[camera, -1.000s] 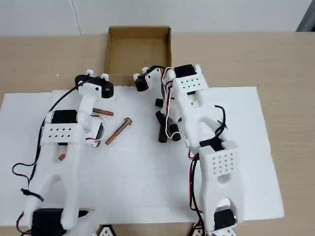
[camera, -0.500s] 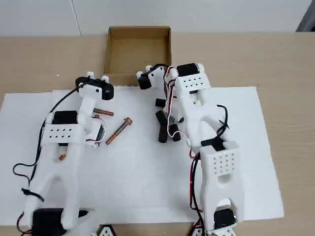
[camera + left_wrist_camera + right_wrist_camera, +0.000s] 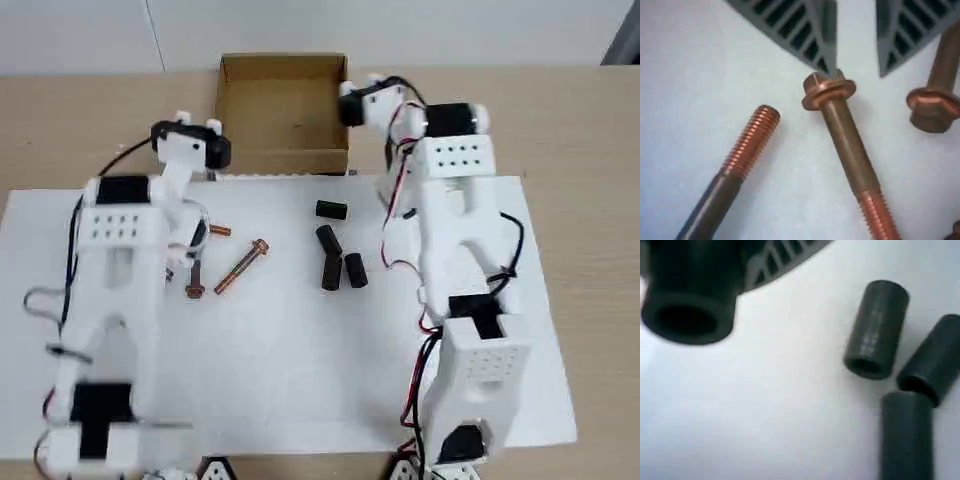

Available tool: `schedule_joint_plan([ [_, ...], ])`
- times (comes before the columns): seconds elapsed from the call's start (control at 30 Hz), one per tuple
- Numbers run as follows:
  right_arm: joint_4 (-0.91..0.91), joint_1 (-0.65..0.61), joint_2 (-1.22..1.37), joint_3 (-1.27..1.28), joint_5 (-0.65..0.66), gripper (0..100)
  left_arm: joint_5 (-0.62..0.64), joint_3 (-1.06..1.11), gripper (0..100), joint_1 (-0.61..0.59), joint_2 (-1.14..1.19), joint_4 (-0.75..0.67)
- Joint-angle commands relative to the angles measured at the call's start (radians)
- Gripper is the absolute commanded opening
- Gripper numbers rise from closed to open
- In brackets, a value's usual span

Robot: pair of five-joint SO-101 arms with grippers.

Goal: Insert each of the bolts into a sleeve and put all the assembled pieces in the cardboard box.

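Observation:
Three copper bolts lie on the white sheet under my left arm: a slanted bolt, a partly hidden bolt and a bolt beside the arm. My left gripper hangs open just above them, one fingertip right at the head of the middle bolt. My right gripper is shut on a black sleeve lifted off the sheet. Four more black sleeves lie loose in mid-sheet: one sleeve apart and three sleeves close together. The cardboard box stands at the back.
A white sheet covers the wooden table. The box opens upward between the two arms' far ends. Both arm bodies and their cables reach over the sheet's left and right sides.
The right arm has swung away from the sleeves to the right and back, toward the box corner. The left arm has drawn back, uncovering a third bolt beside it.

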Motion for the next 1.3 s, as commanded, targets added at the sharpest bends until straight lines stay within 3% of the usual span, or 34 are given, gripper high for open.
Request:
schedule_joint_plan([
  [0.0,0.01,0.05,-0.067,-0.008,-0.038,0.4,-0.069,-0.237,5,0.009,0.172,0.092],
  [0.3,0.002,0.125,-0.067,0.1,-0.074,0.6,-0.173,-0.585,2,0.071,0.522,0.213],
  [0.73,-0.001,0.166,-0.067,0.114,-0.092,0.7,-0.169,-0.602,1,0.249,0.546,0.212],
  [1.27,-0.028,0.165,-0.067,0.115,-0.086,0.7,-0.167,-0.593,9,0.252,0.559,0.212],
])
